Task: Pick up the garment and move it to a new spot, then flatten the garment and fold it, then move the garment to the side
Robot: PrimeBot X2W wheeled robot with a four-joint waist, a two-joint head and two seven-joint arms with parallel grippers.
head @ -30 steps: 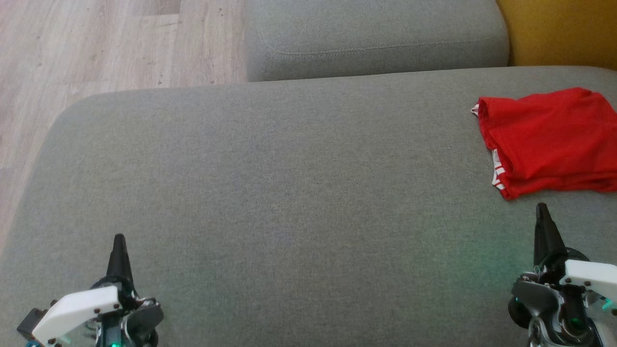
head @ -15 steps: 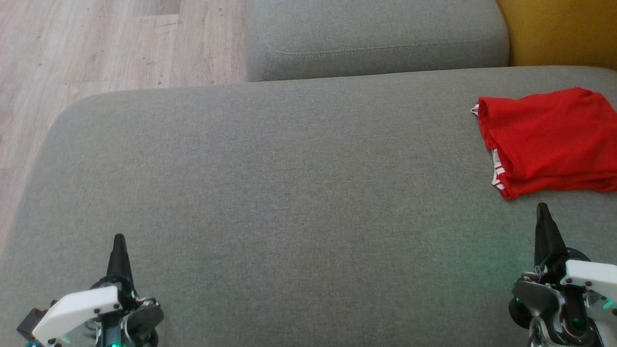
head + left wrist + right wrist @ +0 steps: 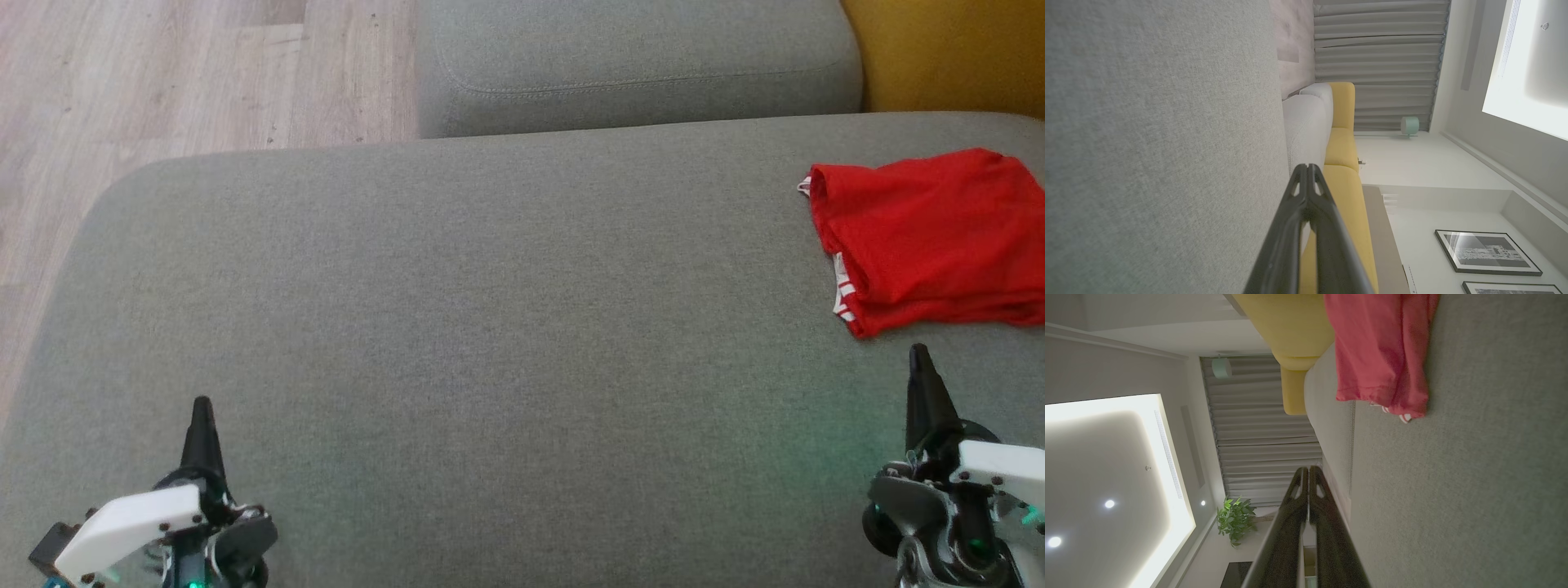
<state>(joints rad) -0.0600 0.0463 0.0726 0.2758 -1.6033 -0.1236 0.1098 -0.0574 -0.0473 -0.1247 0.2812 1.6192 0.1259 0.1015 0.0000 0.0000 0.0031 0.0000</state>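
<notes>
Lying folded, garment (image 3: 931, 237) sits just beyond right fingers (image 3: 922, 388).

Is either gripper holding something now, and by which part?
Nothing is held. The left gripper and right gripper are shut on nothing; the red garment lies apart on the grey cushion.

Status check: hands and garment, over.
Left hand shut, empty. Right hand shut, empty, near the folded red fabric garment. Garment lies on grey fabric cushion. Nothing between them.
</notes>
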